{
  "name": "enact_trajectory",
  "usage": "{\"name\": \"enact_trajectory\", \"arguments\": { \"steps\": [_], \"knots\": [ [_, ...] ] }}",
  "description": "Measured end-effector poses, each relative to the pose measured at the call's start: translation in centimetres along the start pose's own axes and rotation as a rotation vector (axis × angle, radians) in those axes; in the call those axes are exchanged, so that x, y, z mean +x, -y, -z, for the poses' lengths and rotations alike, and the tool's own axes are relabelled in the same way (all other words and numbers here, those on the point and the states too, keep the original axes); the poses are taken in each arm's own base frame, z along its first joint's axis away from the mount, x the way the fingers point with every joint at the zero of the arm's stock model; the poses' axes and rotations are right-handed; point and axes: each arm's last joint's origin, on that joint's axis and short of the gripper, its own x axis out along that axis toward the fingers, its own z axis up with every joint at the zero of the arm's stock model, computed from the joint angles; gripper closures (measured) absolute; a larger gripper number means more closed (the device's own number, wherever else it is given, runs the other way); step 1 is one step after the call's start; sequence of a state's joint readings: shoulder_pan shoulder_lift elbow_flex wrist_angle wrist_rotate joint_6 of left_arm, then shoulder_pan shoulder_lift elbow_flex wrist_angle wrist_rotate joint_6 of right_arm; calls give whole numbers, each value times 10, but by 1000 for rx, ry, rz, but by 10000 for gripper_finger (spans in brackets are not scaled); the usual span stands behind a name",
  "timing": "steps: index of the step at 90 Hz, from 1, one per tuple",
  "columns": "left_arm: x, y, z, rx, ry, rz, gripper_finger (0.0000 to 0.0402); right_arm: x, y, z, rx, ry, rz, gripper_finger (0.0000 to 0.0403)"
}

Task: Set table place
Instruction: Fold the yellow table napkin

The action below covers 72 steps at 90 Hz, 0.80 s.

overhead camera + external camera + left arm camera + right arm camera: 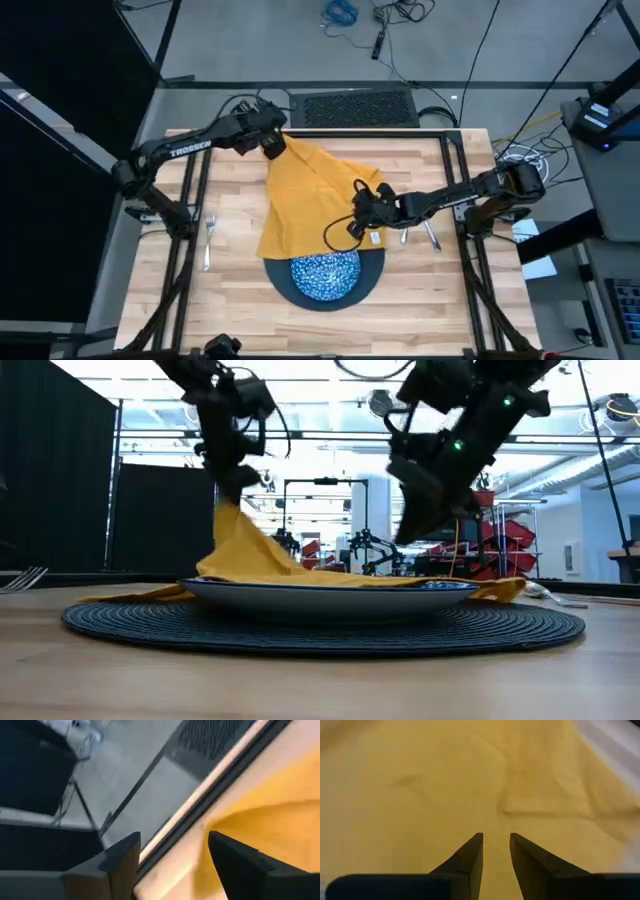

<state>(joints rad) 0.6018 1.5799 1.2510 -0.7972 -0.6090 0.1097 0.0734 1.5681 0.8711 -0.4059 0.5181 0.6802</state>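
High view: yellow napkin (310, 195) spread on the worktop (240, 300), its near edge over the plate (372, 283) with the speckled dish (325, 275); left gripper (272, 143) at the far corner, right gripper (362, 215) on the right edge; fork (208, 240) left. Low view alone shows the corner lifted. Left wrist: jaws apart, the napkin beside one finger, grip unclear. Right wrist: jaws nearly together over cloth.

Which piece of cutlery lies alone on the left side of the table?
The fork, by itself left of the yellow napkin. The other silver pieces lie right of the plate, near the right arm.
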Motion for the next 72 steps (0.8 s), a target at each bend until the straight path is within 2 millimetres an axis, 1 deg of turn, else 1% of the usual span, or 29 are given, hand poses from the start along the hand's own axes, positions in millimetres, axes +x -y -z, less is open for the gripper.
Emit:
{"name": "enact_trajectory", "arguments": {
  "steps": [10,17,23,28,39,47,55,61,72],
  "knots": [
    [14,6,8,74,-123,-1,176,-1,6,8,4,-40,89,316],
    [22,9,13,135,-205,-55,176,-3,6,12,-5,-43,118,316],
    [24,12,15,196,-232,-63,175,-3,6,15,-13,-37,127,316],
    [22,17,13,235,-214,3,175,-2,7,18,-17,-34,128,316],
    [10,38,2,251,-63,228,175,4,10,27,-19,-32,129,316],
    [-4,59,-9,247,93,446,175,10,16,35,-16,-40,135,316],
    [-23,82,-19,246,239,602,175,15,21,45,-8,-65,132,316],
    [-37,100,-26,261,356,673,175,17,24,50,-14,-81,138,316],
    [-57,130,-34,289,512,717,175,17,24,52,1,-101,122,316]
  ]
}}
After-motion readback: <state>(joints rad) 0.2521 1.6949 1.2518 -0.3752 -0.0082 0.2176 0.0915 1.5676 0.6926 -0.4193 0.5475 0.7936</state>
